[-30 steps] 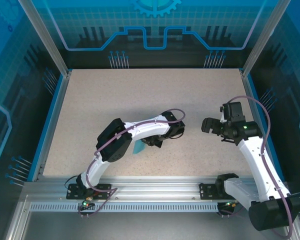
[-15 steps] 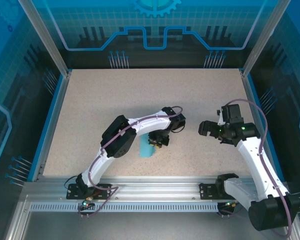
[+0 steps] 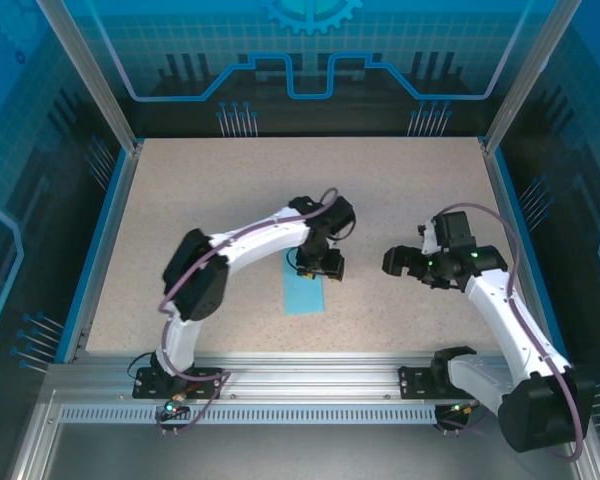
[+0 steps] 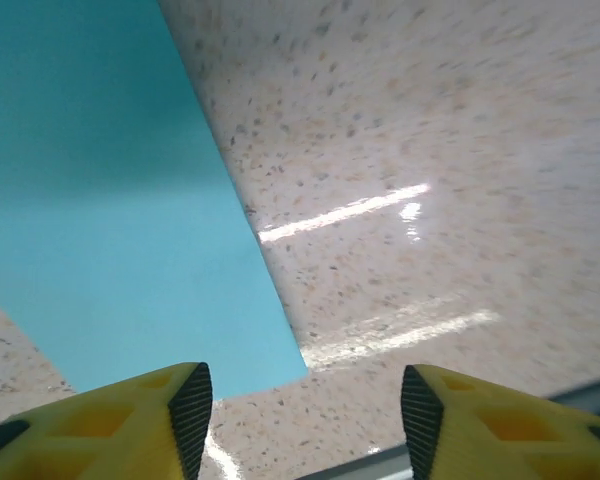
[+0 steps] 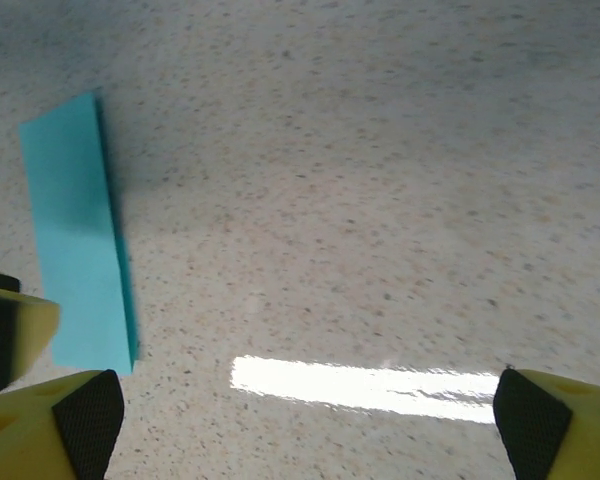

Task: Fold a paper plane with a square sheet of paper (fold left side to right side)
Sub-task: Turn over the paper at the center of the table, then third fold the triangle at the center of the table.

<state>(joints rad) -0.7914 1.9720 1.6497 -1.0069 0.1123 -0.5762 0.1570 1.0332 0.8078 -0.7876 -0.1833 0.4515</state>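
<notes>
The folded cyan paper sheet point(image 3: 303, 295) lies flat on the table point(image 3: 210, 200), lower centre of the top view, just below the left gripper point(image 3: 318, 266), whose jaws stand apart and empty. The right gripper point(image 3: 395, 262) gapes wide. The paper is probably light, limp and slippery, best pinched at 1 free edge.

Seen from above, the far end of the thin, narrow-folded, light-blue square sheet of paper point(image 3: 302, 298) is partly covered by the left gripper point(image 3: 322, 268). In the left wrist view the sheet runs off the top and left edges. In the right wrist view its near left corner sits behind a blurred yellow-and-black shape point(image 5: 15, 330), itself cut off at the left edge.
</notes>
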